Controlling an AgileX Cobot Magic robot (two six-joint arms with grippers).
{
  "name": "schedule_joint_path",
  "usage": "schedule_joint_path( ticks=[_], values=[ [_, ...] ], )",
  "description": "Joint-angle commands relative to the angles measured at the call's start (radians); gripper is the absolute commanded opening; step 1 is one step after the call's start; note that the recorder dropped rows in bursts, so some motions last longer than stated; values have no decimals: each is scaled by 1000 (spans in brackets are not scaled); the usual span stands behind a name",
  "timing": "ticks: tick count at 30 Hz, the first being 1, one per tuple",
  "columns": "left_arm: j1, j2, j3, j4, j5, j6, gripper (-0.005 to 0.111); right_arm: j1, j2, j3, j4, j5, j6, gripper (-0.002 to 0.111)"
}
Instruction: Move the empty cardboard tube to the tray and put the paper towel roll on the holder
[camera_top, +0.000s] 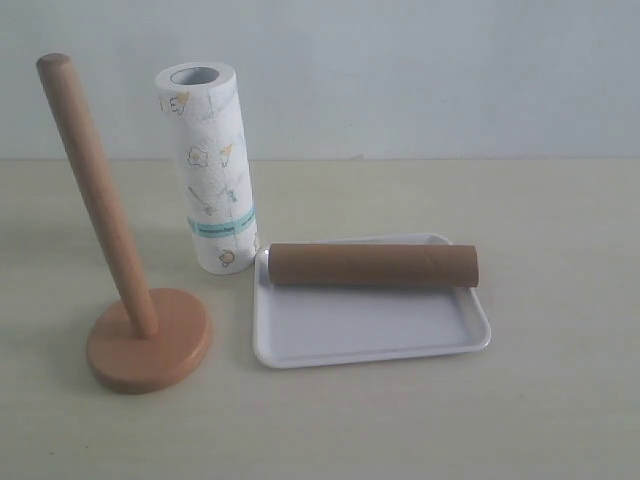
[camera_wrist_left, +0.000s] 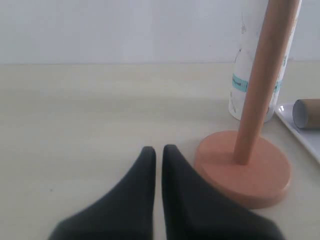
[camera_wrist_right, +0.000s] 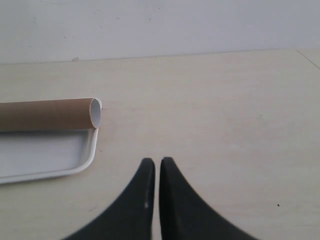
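Tube (camera_top: 372, 265) on tray (camera_top: 370, 338), R of roll (camera_top: 212, 170)

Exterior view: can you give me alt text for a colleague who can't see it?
A brown cardboard tube lies along the far edge of a white tray. Left of it a printed paper towel roll stands upright on the table, and further left the wooden holder stands with its pole bare.

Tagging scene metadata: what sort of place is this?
Likely a staged lab tabletop, not a kitchen: bare pale table, blank wall, and only props: wooden holder, paper towel roll, empty cardboard tube lying on a white tray.
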Motion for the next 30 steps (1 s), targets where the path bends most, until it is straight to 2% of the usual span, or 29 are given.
schedule_joint_path(
  ticks=[1, 24, 30],
  values=[
    [3, -4, 4, 0, 0, 6, 4, -3, -4, -1, 0, -3, 0, 4],
    [3, -4, 4, 0, 0, 6, 4, -3, -4, -1, 0, -3, 0, 4],
    [3, -4, 4, 0, 0, 6, 4, -3, -4, -1, -82, -3, -89, 4]
  ],
)
